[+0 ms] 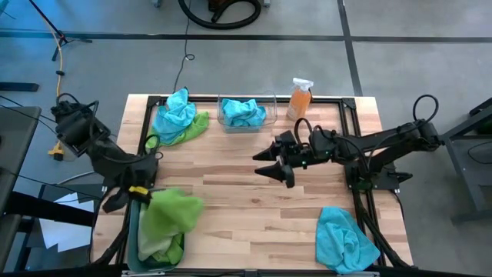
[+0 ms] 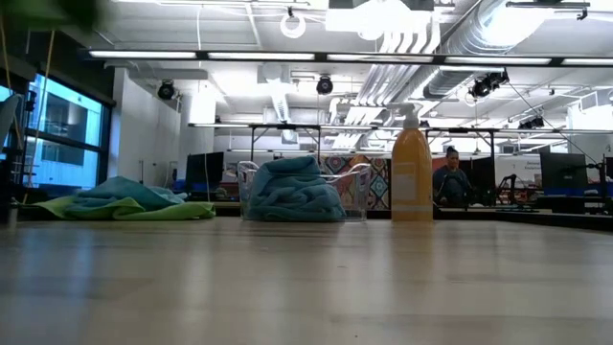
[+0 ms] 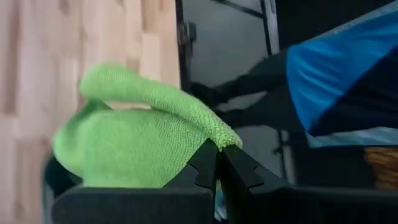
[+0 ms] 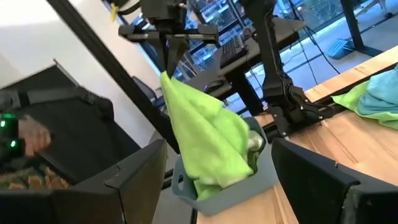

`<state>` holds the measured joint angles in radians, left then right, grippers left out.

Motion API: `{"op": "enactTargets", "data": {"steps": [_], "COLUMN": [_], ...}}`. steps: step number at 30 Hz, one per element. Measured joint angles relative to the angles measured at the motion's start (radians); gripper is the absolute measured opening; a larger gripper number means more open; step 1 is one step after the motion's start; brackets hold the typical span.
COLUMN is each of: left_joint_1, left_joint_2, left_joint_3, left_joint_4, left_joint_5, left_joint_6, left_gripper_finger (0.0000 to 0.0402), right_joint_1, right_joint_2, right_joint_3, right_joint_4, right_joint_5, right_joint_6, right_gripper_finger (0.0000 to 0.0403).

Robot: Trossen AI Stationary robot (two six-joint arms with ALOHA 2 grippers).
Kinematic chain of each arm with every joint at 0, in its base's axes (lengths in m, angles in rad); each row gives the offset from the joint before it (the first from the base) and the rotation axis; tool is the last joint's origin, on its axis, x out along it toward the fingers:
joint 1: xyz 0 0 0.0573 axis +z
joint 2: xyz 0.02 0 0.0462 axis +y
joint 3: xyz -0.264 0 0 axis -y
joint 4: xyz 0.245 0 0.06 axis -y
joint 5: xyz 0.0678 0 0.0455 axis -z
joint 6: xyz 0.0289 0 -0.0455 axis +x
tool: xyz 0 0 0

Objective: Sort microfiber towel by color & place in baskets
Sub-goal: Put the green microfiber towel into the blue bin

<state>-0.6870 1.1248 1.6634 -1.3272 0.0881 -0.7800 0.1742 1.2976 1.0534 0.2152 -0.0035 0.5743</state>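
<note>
Left gripper (image 1: pixel 137 191) hangs over the near left corner of the table, its fingers (image 3: pixel 208 163) pressed together on one corner of a lime green towel (image 1: pixel 171 213). That cloth drapes from the pinch down into the teal-grey basket (image 4: pixel 239 186), where another green cloth already seems to lie. From the right wrist view the towel hangs as a long loose fold, which suggests it is light and limp: it should drop where it is released but may catch on the basket rim, so I judge a release low and over the middle to be safer.

Further along the far edge, a turquoise towel (image 1: pixel 175 110) lies heaped on top of a green towel (image 1: pixel 192 128), touching it. These two will likely drag each other, as microfibre clings; taking the blue one by a raised fold at its top should lift it clear without the green one following.

Next stands the clear basket (image 1: pixel 270 102) with blue cloths (image 2: pixel 291 190) filling it, and just beside it the orange spray bottle (image 1: pixel 300 98).

Right gripper (image 1: pixel 277 163) hovers over the middle of the table with its fingers spread apart and nothing between them. Near the front right corner lies one more blue towel (image 1: pixel 344 238), crumpled and partly over the table edge; a pinch on a high crease should hold it.
</note>
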Motion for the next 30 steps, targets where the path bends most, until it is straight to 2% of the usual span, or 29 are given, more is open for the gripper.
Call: {"op": "enactTargets", "data": {"steps": [9,14,20,23,26,30], "left_joint_1": [-0.111,-0.136,-0.155,-0.168,-0.168,-0.169], "left_joint_2": [0.022,0.082,0.143,0.154,0.181,0.238], "left_joint_3": [0.001,0.001,0.001,0.001,0.001,0.001], "left_joint_4": [-0.151,-0.250,-0.243,-0.244,-0.244,-0.244], "left_joint_5": [-0.022,0.013,0.148,0.134,0.077,0.062], "left_joint_6": [-0.236,-0.238,-0.213,-0.236,-0.234,-0.121], "left_gripper_finger": [0.0000,0.0000,0.0000,0.0000,0.0000,0.0000], "right_joint_1": [0.010,0.010,0.010,0.010,0.010,0.010], "right_joint_2": [0.000,0.000,0.000,0.000,0.000,0.000], "right_joint_3": [0.000,0.000,0.000,0.000,0.000,0.000], "right_joint_4": [-0.022,-0.041,-0.062,-0.062,-0.062,-0.062], "right_joint_5": [-0.005,-0.005,-0.005,-0.004,-0.004,-0.004], "right_joint_6": [-0.084,-0.085,-0.090,-0.109,-0.109,-0.109], "right_gripper_finger": [0.0287,0.0287,0.0287,0.0287,0.0287,0.0287]}}
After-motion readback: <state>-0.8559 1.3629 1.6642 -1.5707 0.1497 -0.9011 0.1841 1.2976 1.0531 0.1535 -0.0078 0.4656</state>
